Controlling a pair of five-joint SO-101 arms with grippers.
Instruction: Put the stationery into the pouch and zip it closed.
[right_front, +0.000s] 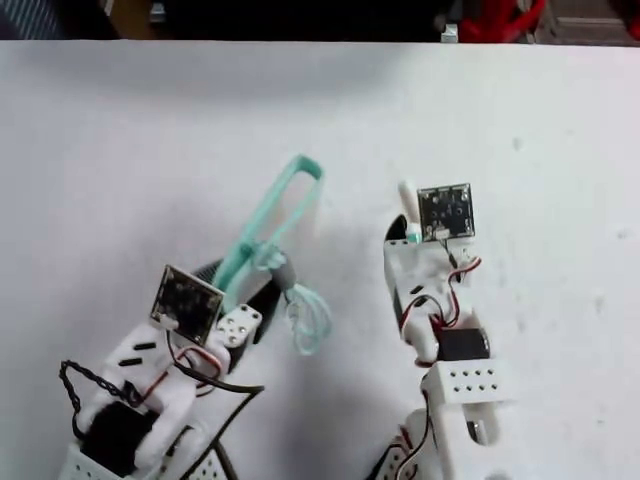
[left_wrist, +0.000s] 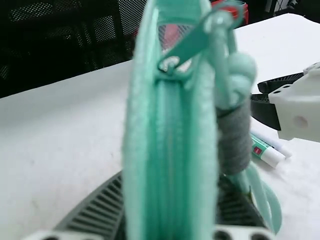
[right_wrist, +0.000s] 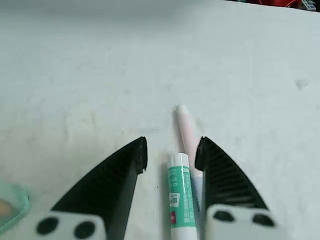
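One mint pouch (right_front: 268, 220) stands on edge in the high view, clamped by the left gripper (right_front: 245, 288). Left wrist view: its fingers (left_wrist: 95, 215) pinch the pouch zipper-side up, probably for loading. Right wrist view: the right gripper (right_wrist: 170, 155), fingers apart, straddles a green-labelled tube (right_wrist: 179, 200) and a pink pen (right_wrist: 184, 125).

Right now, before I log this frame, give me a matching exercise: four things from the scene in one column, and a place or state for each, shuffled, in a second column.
Things
1. pouch
2. green-and-white tube
3. left jaws
4. right jaws

Places and states
A. open, one on each side of the tube
B. lying flat on the white table
C. shut on the pouch
D. mint green, held on its edge

Pairs: 1-D, 2-B, 3-C, 4-A.
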